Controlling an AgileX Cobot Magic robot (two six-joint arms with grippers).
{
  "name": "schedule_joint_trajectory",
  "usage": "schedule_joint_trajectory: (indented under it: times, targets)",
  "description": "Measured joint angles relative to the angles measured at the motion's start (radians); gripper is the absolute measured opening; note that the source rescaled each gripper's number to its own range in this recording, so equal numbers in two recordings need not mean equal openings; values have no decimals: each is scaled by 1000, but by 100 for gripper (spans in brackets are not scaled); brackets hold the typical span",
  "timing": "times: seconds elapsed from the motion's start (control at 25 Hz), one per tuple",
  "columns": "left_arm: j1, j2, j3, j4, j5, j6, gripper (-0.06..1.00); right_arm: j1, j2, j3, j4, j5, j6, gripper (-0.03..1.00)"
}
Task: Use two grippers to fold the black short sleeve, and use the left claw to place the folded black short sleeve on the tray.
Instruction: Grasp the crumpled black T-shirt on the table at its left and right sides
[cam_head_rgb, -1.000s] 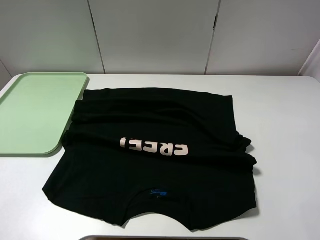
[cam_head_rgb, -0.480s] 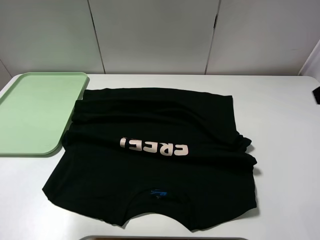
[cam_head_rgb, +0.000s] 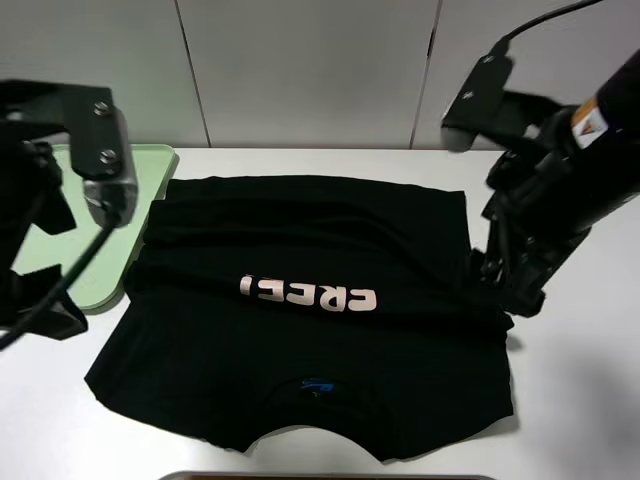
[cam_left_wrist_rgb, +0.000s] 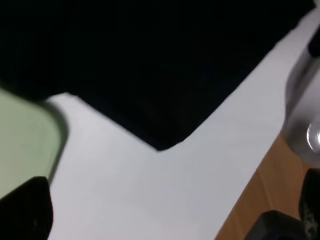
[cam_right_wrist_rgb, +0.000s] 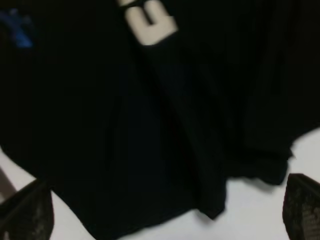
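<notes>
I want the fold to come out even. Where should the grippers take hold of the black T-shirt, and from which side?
Likely the two near corners, one gripper each. The T-shirt lies rumpled on the table, collar nearest the camera, so its folds offer a lip as well as its edges. Left gripper comes from the left, right gripper from the right.

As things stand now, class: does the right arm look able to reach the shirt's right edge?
Probably yes. The right end effector hangs open well above the right edge of the shirt, with nothing lying between them; the tray is off on the other side.
</notes>
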Motion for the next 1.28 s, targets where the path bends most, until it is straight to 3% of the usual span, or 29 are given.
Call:
schedule_joint_trajectory:
  times: [0.12, 0.44, 0.84, 1.28]
  targets:
    - [0, 91, 1, -16, -63, 64, 98, 47, 73, -1, -3, -22, -14, 100]
    - [0, 281, 1, -18, -196, 252, 96, 55, 215, -1, -47, -73, -35, 100]
    - [23, 369, 2, 2, -456, 300, 96, 55, 287, -1, -123, -153, -39, 100]
    - [160, 519, 2, -34, -543, 344, 96, 55, 289, -1, -148, -169, -39, 100]
